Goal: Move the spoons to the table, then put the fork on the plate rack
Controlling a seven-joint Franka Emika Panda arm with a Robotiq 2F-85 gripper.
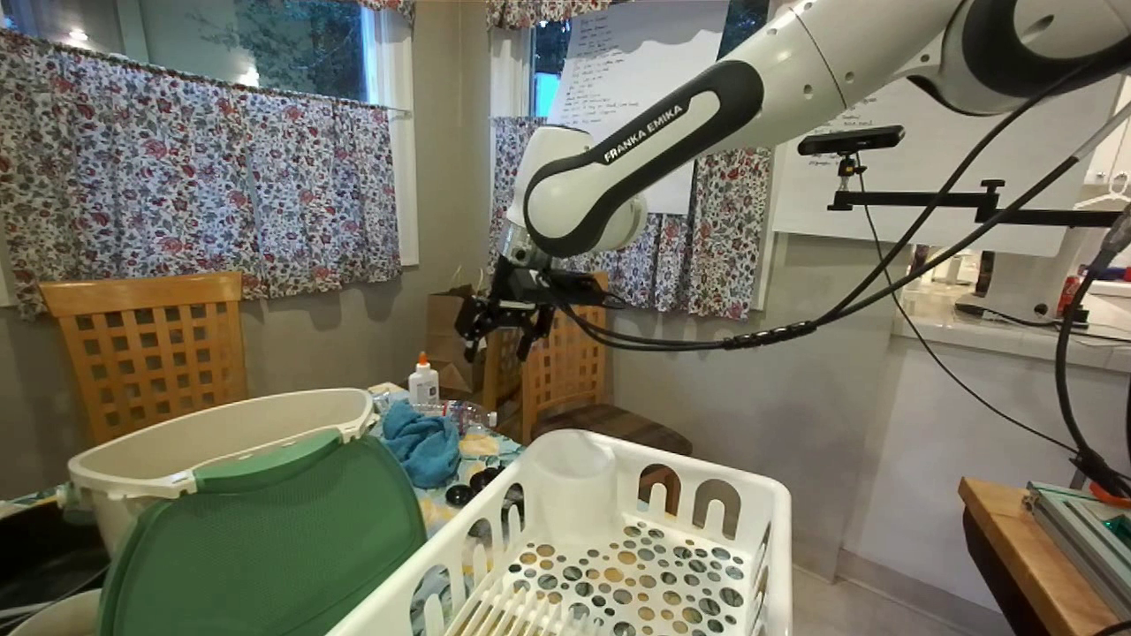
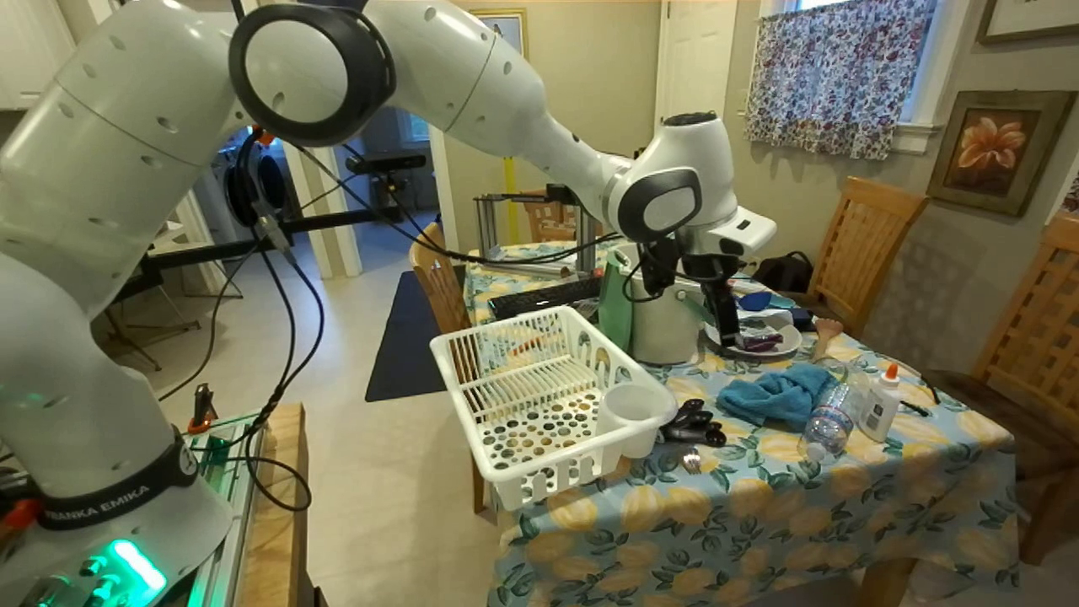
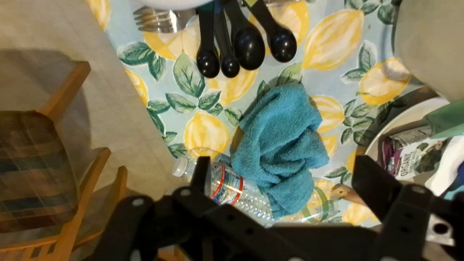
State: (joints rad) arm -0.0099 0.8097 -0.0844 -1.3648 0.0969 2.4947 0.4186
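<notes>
Silver metal fork (image 3: 168, 20), tined end showing, on the lemon-print-clothed table (image 3: 206, 134) beside four black, round-bowled spoons (image 3: 248, 49), near the white slotted-plastic rack (image 1: 758, 510).
Likely light, stiff, slippery; you might pinch its neck, handle being hidden. Your black two-fingered gripper (image 3: 281, 161): spread, holding nothing.

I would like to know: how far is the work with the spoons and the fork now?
Looks unfinished: the black spoons lie on the table, though how they came there does not show. In hand: nothing; the gripper hangs open and holds no object. Remaining: the fork lies on the table near the spoons, so lifting it onto the plate rack is probably part of what is left.
</notes>
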